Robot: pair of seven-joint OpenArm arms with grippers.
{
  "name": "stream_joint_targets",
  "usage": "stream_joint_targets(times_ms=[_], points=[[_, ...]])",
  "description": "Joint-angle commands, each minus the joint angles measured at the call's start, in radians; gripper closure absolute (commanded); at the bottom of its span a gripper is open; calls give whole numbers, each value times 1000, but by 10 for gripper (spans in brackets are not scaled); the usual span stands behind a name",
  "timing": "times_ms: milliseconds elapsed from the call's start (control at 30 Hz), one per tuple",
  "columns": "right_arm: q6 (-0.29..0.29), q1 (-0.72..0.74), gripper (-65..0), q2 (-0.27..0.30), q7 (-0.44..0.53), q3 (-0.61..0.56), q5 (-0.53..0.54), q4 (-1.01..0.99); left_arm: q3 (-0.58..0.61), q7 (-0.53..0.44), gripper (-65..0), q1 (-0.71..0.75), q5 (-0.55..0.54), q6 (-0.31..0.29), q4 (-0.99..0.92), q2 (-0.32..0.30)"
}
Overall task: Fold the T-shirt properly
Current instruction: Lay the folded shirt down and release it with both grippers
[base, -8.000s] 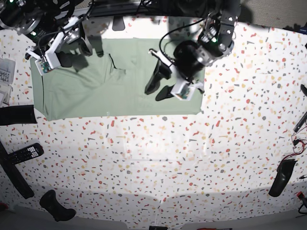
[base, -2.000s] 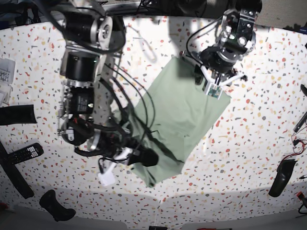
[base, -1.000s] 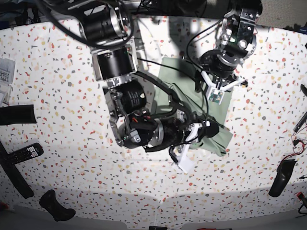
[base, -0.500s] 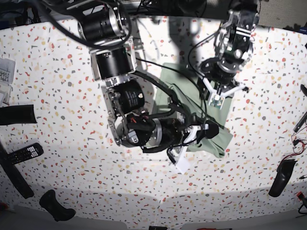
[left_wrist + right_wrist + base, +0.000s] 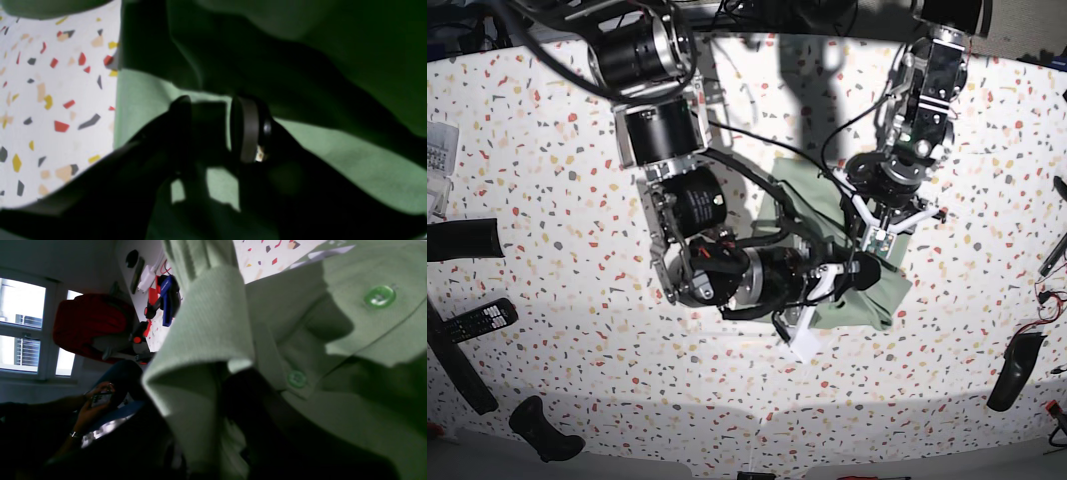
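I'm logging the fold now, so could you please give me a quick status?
Right gripper shut on T-shirt collar. Left gripper part open over the fabric, no grip visible. Shirt bunched, mid-fold. Nothing in the way.

The big table [image 5: 547,150] is white with little red, yellow and gray specks all over. At nine o'clock a black remote [image 5: 479,320] with buttons lies near the edge. Just above it sits a flat black bar [image 5: 462,240]. Down at seven o'clock is a black lumpy thing [image 5: 542,430]. At four o'clock another black shape [image 5: 1012,372] rests by the rim.
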Motion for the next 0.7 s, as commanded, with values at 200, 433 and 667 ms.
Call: stream_joint_targets(times_ms=[200,433,667], points=[[6,43,0,-8,16,-4,26,45,-2,24,-196,-27,-13,5,5,-3],[8,36,0,-8,16,-4,21,45,-2,24,-196,-27,-12,5,5,-3],[24,3,0,-8,16,-4,-24,45,-2,24,-196,-27,-8,5,5,-3]])
